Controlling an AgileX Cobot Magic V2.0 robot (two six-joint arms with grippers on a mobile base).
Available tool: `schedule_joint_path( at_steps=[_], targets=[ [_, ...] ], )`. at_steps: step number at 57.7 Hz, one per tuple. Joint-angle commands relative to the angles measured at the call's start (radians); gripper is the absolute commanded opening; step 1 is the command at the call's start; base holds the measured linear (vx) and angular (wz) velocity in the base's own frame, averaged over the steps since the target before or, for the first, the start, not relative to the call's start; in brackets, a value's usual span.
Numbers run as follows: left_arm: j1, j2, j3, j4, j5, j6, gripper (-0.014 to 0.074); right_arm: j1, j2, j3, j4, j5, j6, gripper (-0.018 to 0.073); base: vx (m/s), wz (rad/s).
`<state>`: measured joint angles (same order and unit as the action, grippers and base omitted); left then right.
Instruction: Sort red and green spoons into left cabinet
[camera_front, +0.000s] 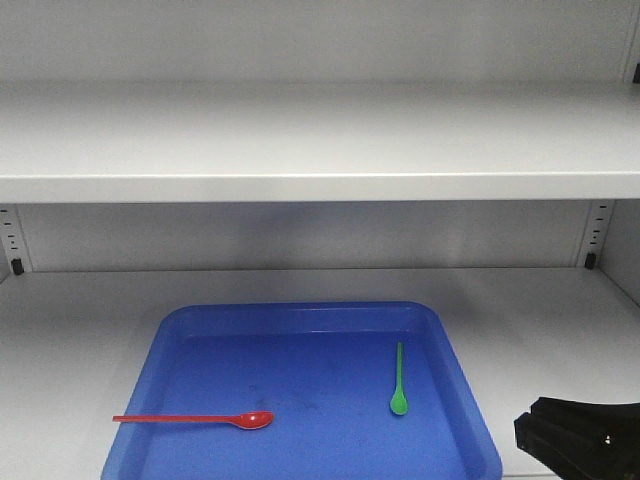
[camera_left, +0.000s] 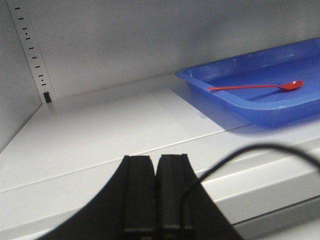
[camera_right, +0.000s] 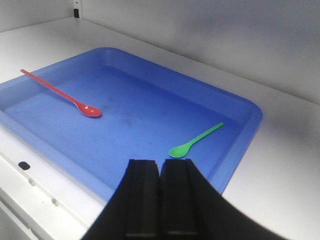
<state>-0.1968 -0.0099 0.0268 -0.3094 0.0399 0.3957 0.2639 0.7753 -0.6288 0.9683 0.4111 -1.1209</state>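
Hovering nearest, the right gripper (camera_right: 159, 165) and left gripper (camera_left: 155, 162) have jaws clenched on nothing. Beyond, the red spoon (camera_front: 195, 419) and green spoon (camera_front: 398, 381) lie in a blue tray (camera_front: 160, 345) on the lower cabinet (camera_front: 320, 150) shelf, seemingly ungrasped yet.

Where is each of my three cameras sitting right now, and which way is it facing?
Exterior front: faces the cabinet shelf head-on, above the blue tray holding the red spoon and green spoon; right gripper shows lower right.
Left wrist: low over the shelf left of the tray, facing right; left gripper shut.
Right wrist: over the tray's near right corner, looking down at both spoons; fingers shut.
All three share the red spoon.
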Motion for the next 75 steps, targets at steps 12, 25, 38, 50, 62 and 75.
schedule_joint_path(
  at_steps=[12,25,38,50,62,75],
  targets=[
    [0.002,-0.02,0.017,-0.001,-0.087,-0.001,-0.0001,0.002,-0.008,-0.03,0.027,-0.034,-0.002,-0.0003,0.0,0.0],
    [0.002,-0.02,0.017,0.169,-0.088,-0.14,-0.0001,0.002,-0.008,-0.03,0.027,-0.034,-0.002,-0.0003,0.0,0.0],
    [0.002,-0.02,0.017,0.335,-0.088,-0.307,-0.0001,0.002,-0.008,-0.03,0.027,-0.034,-0.002,-0.0003,0.0,0.0],
    [0.002,-0.02,0.017,0.339,-0.088,-0.315,-0.0001,0.002,-0.008,-0.03,0.027,-0.034,-0.002,-0.0003,0.0,0.0],
    [0.08,-0.021,0.017,0.33,-0.076,-0.317,-0.0001,0.002,-0.008,-0.03,0.027,-0.034,-0.002,-0.0003,0.0,0.0],
    [0.123,-0.021,0.017,0.33,-0.074,-0.324,-0.0001,0.002,-0.008,-0.03,0.027,-0.034,-0.002,-0.0003,0.0,0.0]
  ],
)
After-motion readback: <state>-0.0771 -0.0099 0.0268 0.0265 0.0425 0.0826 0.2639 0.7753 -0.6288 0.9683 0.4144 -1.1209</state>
